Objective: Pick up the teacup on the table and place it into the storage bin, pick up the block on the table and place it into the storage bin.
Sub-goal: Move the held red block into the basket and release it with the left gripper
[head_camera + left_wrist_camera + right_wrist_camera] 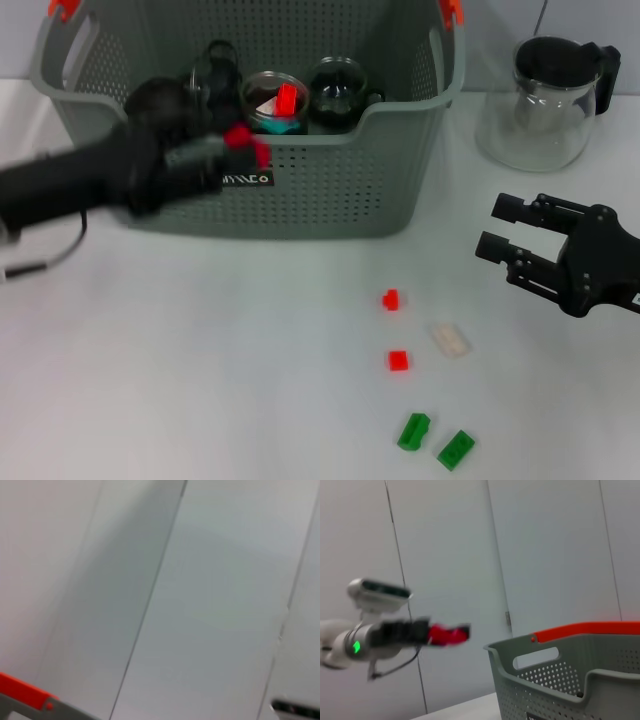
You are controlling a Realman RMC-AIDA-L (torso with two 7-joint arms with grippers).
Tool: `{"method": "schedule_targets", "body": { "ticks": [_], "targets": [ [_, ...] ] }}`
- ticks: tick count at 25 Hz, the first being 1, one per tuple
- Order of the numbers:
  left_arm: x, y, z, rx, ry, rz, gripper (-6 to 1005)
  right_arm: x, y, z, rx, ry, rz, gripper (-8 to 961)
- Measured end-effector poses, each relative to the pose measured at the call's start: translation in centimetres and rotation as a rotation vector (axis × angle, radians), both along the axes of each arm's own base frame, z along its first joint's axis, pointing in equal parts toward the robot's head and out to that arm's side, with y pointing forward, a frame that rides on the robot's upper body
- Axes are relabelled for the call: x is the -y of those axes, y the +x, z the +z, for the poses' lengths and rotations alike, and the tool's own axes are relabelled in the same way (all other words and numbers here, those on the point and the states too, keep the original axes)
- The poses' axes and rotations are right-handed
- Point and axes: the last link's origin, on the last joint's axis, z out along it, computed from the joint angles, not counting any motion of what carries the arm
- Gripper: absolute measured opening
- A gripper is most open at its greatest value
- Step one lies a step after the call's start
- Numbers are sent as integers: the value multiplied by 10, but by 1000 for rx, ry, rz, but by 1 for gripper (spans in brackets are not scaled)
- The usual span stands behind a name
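At the far edge of the table (pixel 200 380), the storage bin (pixel 330 180) stood with its orange handle clips up. Inside it you could see a glass teacup (pixel 275 103) holding a red piece, and beside it a darker glass vessel (pixel 337 88). Treat the teacup stage as apparently complete.

The left gripper (pixel 245 143) was at the bin's near wall, just above the rim, pinching a small red block (pixel 240 137); the arm was motion-blurred, so you could not tell the exact finger spacing. The right wrist view showed the same red item (pixel 447 634) at the tip of that arm, beside the bin (pixel 570 680). This block was not yet inside the bin.

The right gripper (pixel 505 232) hung near the table's right edge, fingers spread and empty, idle.

Work remaining, as judged from the layout:
- Two red blocks (pixel 391 299) (pixel 398 360), one pale block (pixel 451 340) and two green blocks (pixel 413 431) (pixel 456 449) lay toward the near edge, right of centre.
- A glass carafe (pixel 545 105) stood at the far right corner, outside the task.
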Motion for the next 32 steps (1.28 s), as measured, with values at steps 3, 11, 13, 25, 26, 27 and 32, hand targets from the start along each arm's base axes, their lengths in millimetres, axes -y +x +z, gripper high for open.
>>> {"method": "schedule_targets", "body": {
  "ticks": [3, 11, 13, 25, 26, 27, 32],
  "targets": [
    [-23, 16, 13, 4, -13, 20, 698, 0, 0, 0, -1, -2, 0, 548],
    [-88, 60, 35, -103, 44, 130, 713, 1, -1, -1, -7, -6, -1, 549],
    [-104, 67, 37, -167, 85, 187, 716, 0, -1, -1, -7, -6, 1, 549],
    [-145, 78, 14, -430, 221, 342, 738, -2, -4, -2, -17, -19, -6, 549],
    [-145, 78, 13, -431, 220, 348, 740, -2, -4, -2, -18, -19, -6, 549],
    [-145, 79, 12, -430, 218, 352, 742, -2, -4, -2, -18, -19, -6, 549],
    [-145, 78, 19, -390, 226, 370, 751, -2, -4, -2, -18, -20, -6, 549]
  ]
}}
